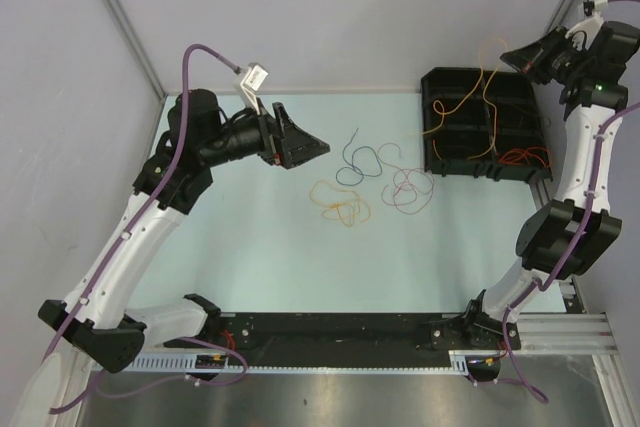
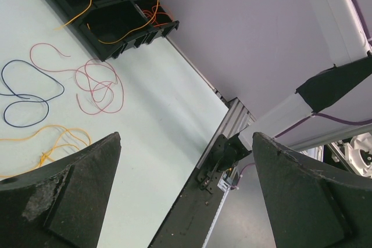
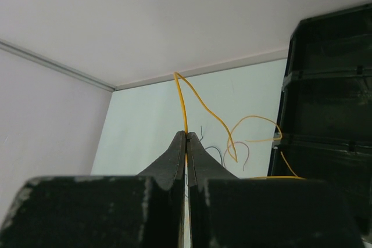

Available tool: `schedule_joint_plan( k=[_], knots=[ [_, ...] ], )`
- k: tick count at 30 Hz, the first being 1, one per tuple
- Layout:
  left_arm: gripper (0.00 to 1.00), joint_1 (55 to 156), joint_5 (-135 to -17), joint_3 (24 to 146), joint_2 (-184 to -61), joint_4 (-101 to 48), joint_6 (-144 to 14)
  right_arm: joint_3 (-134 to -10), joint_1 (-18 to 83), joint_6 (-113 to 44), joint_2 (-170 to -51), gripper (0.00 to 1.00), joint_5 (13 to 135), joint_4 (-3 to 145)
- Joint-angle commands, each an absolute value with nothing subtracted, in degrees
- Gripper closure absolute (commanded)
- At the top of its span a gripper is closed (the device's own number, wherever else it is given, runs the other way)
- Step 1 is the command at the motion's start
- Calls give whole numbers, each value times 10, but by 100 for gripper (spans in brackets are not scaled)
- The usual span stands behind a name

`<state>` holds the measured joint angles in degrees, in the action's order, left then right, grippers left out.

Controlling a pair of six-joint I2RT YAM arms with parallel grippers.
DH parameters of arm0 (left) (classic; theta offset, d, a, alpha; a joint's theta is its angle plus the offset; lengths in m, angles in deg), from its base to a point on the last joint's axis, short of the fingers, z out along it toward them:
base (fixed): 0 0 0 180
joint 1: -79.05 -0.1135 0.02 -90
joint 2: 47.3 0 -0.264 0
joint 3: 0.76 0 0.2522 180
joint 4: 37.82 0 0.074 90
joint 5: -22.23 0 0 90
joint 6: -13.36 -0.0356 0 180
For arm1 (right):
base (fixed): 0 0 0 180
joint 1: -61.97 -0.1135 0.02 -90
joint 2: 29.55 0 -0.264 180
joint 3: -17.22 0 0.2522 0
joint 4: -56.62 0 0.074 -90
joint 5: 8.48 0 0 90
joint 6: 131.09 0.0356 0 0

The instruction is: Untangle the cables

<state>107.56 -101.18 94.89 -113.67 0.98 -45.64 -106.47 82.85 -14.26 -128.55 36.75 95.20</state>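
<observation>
Several cables lie loose on the pale table: a dark blue one, a yellow-orange one and a pinkish-red one. My right gripper is raised over the back right, shut on an orange-yellow cable that hangs down into the black tray. A red cable lies in the tray's near corner. To the left of the loose cables my left gripper hovers above the table, open, with nothing between its fingers.
The black divided tray sits at the table's back right. Grey walls close in the back and both sides. A black rail with the arm bases runs along the near edge.
</observation>
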Motion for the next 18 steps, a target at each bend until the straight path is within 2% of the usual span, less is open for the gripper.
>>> schedule_joint_plan(
  k=[1, 18],
  knots=[
    [0, 1072, -1022, 974, -1134, 5, -458, -1054, 839, -160, -1254, 100, 370, 946],
    [0, 1072, -1023, 965, -1110, 24, -459, -1024, 842, -194, -1174, 100, 419, 993]
  ],
)
